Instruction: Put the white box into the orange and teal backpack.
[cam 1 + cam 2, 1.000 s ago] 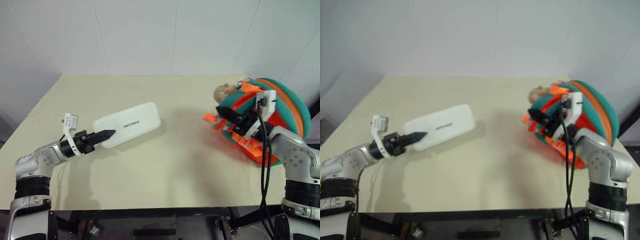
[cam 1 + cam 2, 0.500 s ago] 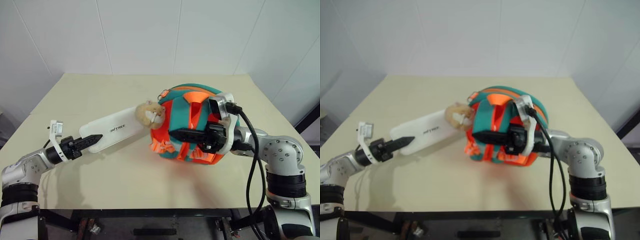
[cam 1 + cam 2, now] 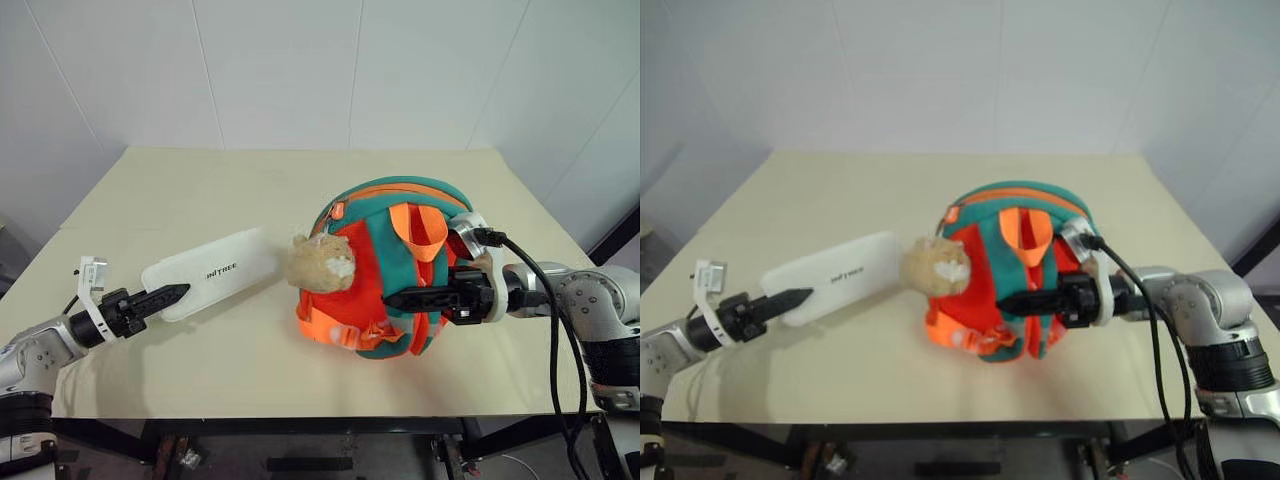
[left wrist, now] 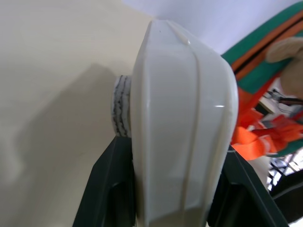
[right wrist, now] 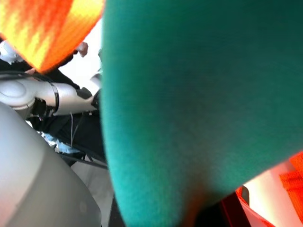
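The white box (image 3: 212,281) is lying at about nine o'clock from the orange and teal backpack (image 3: 385,265), its far end nearly meeting the tan plush toy (image 3: 320,262) hanging off the pack's side. The left end effector (image 3: 170,294) is clamping the box's near end, one black finger on each broad face (the left wrist view is showing the shell wedged between them). The box is looking like a rigid, smooth plastic case, probably light for its length, and likely slippery; since it is being held at one short end, the free end may be sagging or swinging, so a grip further toward the middle would be steadier, though the end grip is leaving the leading end free to enter the pack.

The backpack is sitting roughly at the bench's (image 3: 200,190) centre-right, upright and slumping a little. It is soft fabric and will be giving way when pushed, so it needs holding open. The right end effector (image 3: 400,298) is reaching in from three o'clock, its fingers closed on a strap or trim at the pack's front; exactly which piece I cannot tell. I cannot see whether the opening is unzipped.

Count: one white box, one backpack, one plush toy, two end effectors.
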